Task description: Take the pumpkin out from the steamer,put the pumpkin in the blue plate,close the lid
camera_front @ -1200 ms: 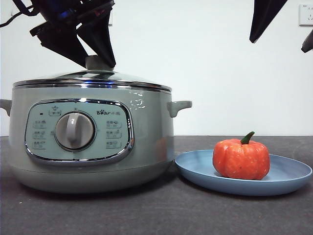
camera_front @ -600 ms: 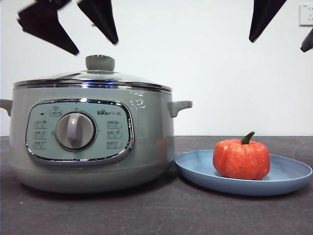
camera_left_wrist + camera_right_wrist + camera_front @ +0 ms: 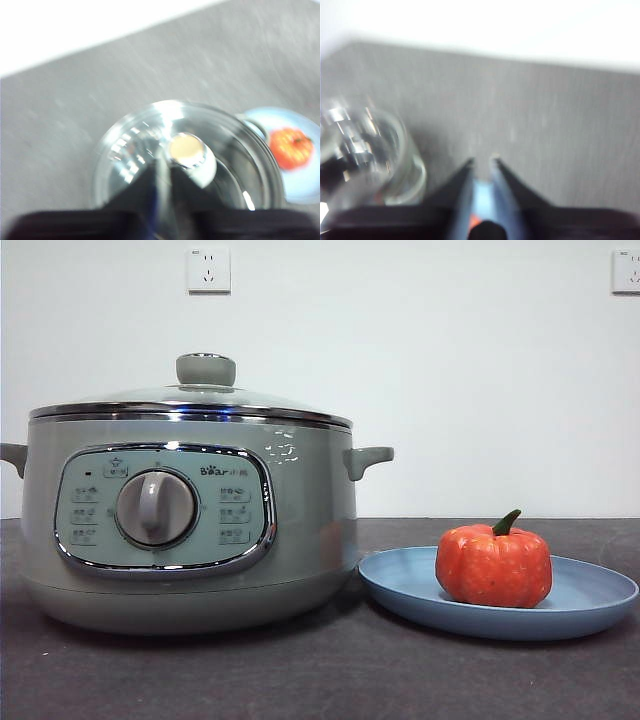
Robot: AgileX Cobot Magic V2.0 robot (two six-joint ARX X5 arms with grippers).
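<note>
The steamer [image 3: 300, 530] stands at the left with the lid [image 3: 190, 400] shut on it. The pumpkin [image 3: 493, 565] sits upright in the blue plate [image 3: 590, 605] to the steamer's right. No arm shows in the front view. The blurred left wrist view looks down on the lid [image 3: 130, 145] and its knob [image 3: 187, 151]. My left gripper [image 3: 161, 172] is high above the knob, empty, its jaws a thin slit apart. That view also shows the pumpkin [image 3: 291, 147] in the plate [image 3: 305, 185]. My right gripper [image 3: 482, 161] is empty with a narrow gap, above the plate [image 3: 482, 195].
The dark grey table [image 3: 320, 680] runs in front of the steamer and the plate. A white wall with two sockets [image 3: 208, 269] stands behind. The steamer's side handle [image 3: 368, 457] reaches out toward the plate. The lid's glass [image 3: 360, 145] shows beside the right gripper.
The left gripper has let go of the lid's knob and risen out of the front view. The right gripper's black tips have also left the top right corner. Lid, pumpkin and plate have not moved.
</note>
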